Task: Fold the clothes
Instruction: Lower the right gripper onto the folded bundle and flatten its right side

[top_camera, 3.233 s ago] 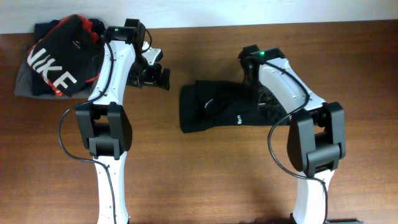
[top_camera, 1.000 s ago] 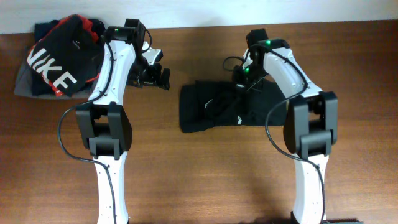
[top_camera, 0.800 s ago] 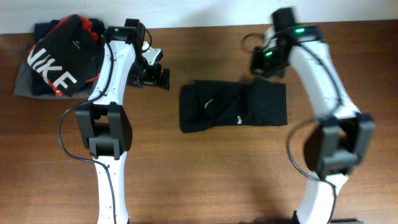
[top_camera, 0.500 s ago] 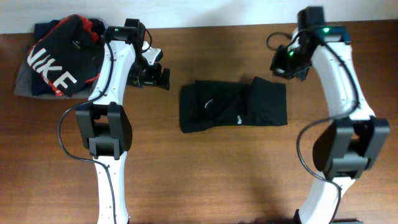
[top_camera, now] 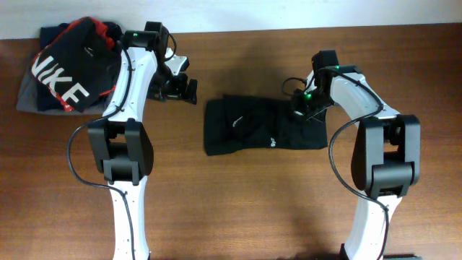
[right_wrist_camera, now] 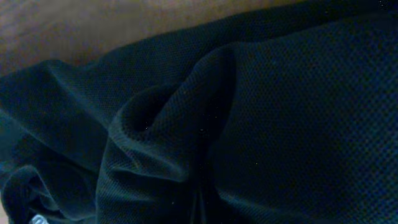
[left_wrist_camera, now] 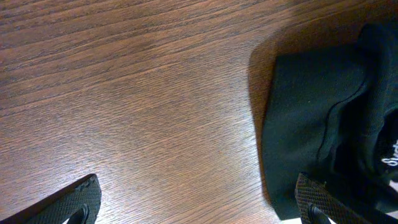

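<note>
The black T-shirt lies folded into a wide band at the table's middle, with a tiny white logo on its front. My right gripper is down on the shirt's right part. The right wrist view is filled with the shirt's bunched black fabric, and a pleat runs into the dark closed jaws, which look shut on it. My left gripper is open and empty over bare wood, just left of the shirt. In the left wrist view its fingertips are spread wide, and the shirt's left edge shows at the right.
A black-and-red garment with white NIKE letters lies on a grey folded garment at the far left corner. The table's back edge meets a white wall.
My right arm swung up and away to the far right, then came back down onto the shirt's right part. The shirt has shifted slightly left. The left arm has not moved.
</note>
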### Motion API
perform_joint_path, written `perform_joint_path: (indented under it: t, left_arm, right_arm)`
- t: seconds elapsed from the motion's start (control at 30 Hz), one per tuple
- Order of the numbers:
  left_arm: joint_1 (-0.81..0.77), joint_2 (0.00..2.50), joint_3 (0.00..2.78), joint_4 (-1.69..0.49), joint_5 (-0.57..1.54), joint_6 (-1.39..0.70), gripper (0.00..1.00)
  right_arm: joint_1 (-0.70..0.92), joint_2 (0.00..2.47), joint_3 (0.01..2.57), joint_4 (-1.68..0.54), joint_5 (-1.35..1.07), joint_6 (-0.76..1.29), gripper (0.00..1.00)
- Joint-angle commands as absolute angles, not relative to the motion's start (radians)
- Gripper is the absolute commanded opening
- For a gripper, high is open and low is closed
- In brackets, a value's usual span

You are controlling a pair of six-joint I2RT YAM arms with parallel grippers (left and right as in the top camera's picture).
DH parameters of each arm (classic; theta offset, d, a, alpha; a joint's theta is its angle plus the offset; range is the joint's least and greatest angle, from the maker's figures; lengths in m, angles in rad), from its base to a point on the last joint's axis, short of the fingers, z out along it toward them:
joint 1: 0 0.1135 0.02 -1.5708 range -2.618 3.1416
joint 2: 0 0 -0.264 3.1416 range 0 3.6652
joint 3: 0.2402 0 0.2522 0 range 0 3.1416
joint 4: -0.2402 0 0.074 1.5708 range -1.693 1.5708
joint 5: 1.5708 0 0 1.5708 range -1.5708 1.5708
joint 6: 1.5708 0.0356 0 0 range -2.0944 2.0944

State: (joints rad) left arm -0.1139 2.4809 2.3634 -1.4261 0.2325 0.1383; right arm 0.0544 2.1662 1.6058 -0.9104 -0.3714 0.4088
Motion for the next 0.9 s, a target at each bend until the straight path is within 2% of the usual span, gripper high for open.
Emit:
perform_joint_path:
  t: [0.0, 0.27, 0.5, 0.67, 0.87]
  left_arm:
    - [-0.115, 2.493, 2.358, -1.426, 0.244, 0.15, 0.99]
    - [-0.115, 2.493, 2.358, -1.425, 0.244, 0.15, 0.99]
    - [-0.115, 2.493, 2.358, -1.425, 0.244, 0.15, 0.99]
    - [-0.115, 2.493, 2.358, -1.426, 0.244, 0.15, 0.99]
    - [-0.115, 2.493, 2.358, -1.425, 0.244, 0.15, 0.99]
  right_arm:
    - [0.056, 2.104, 1.624, -0.958, -0.371, 0.435, 0.04]
    - [0.058, 1.921, 1.717, -1.089, -0.336, 0.423, 0.05]
    - [0.086, 1.908, 1.674, -1.174, -0.319, 0.378, 0.05]
    - [0.112, 1.908, 1.529, -1.063, -0.308, 0.404, 0.05]
    - [0.125, 1.908, 1.308, -0.845, -0.438, 0.433, 0.05]
